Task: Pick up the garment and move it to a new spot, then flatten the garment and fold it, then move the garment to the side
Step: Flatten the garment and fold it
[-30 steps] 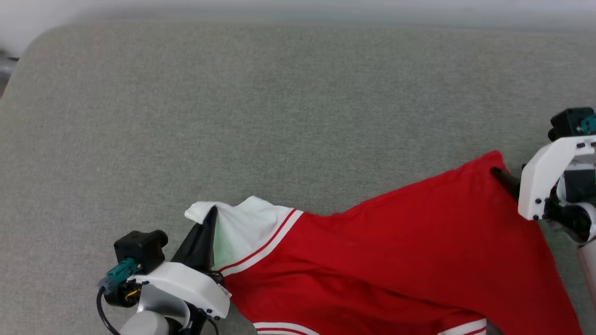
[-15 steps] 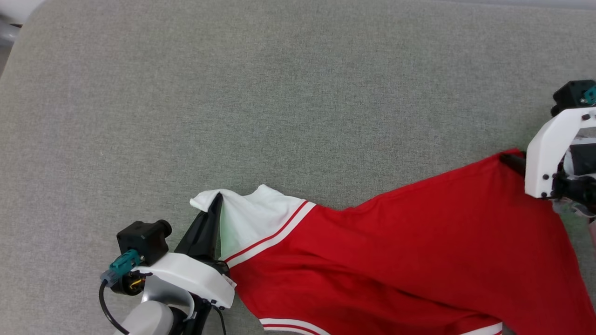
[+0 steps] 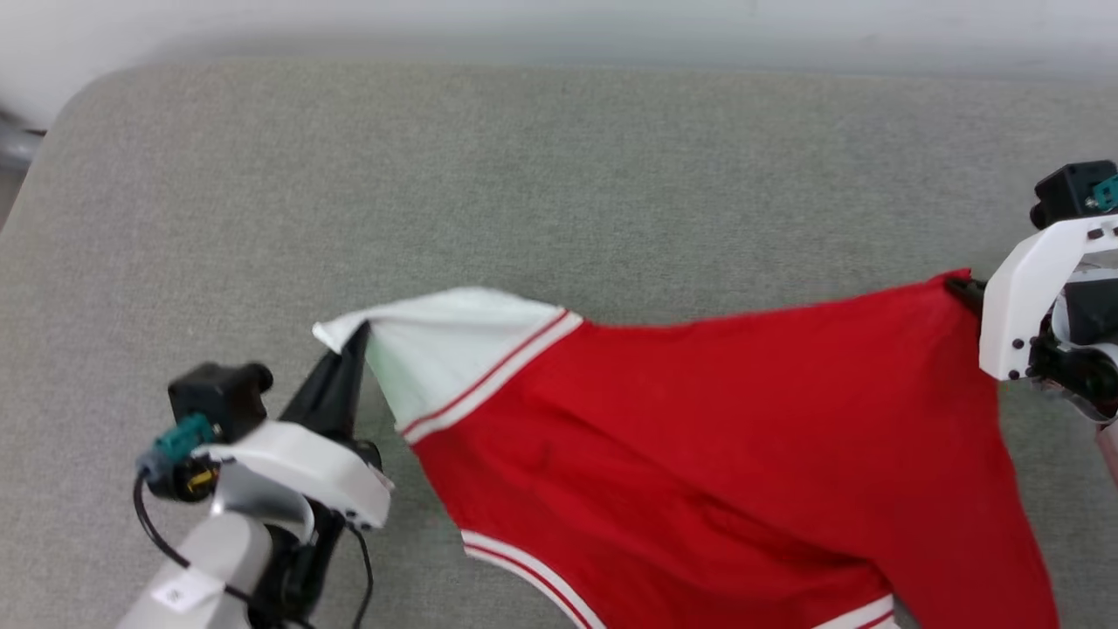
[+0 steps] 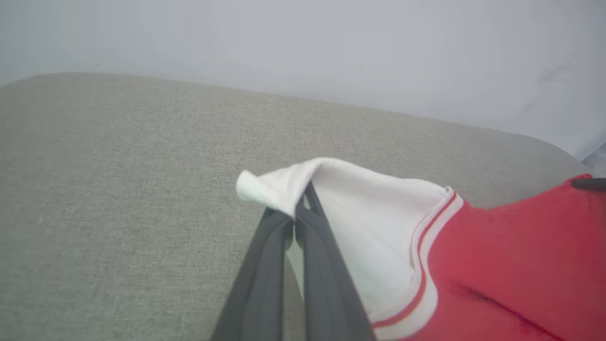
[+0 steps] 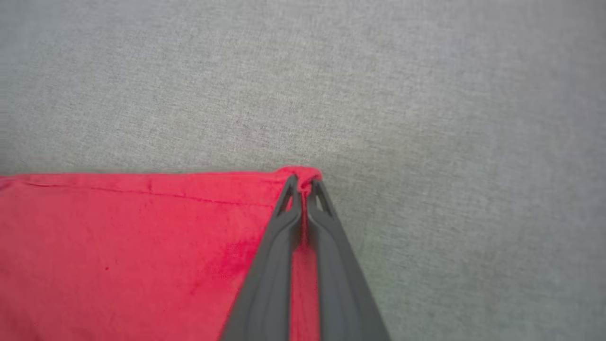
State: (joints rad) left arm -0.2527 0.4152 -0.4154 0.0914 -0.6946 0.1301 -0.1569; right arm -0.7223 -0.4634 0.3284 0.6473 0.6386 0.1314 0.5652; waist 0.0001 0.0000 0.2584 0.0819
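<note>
Left jaws were clamped shut on the tip of the white sleeve (image 4: 279, 189), and the right jaws were pinched closed on a red corner (image 5: 303, 173). Both had just a little nub of cloth poking past the tips. That was the worrying bit: thin fabric, tiny bites.

The shirt (image 3: 699, 419) hung stretched between them. Its top edge looked lifted off the grey fabric surface (image 3: 524, 175), and the rest trailed down out of the head view. If the arms pulled any further apart, one corner would probably pop free and the whole thing would slump in a heap. The sleeve hold looked riskier, since a sleeve drags crooked, so the body could twist and land wrinkled when laid down.
</note>
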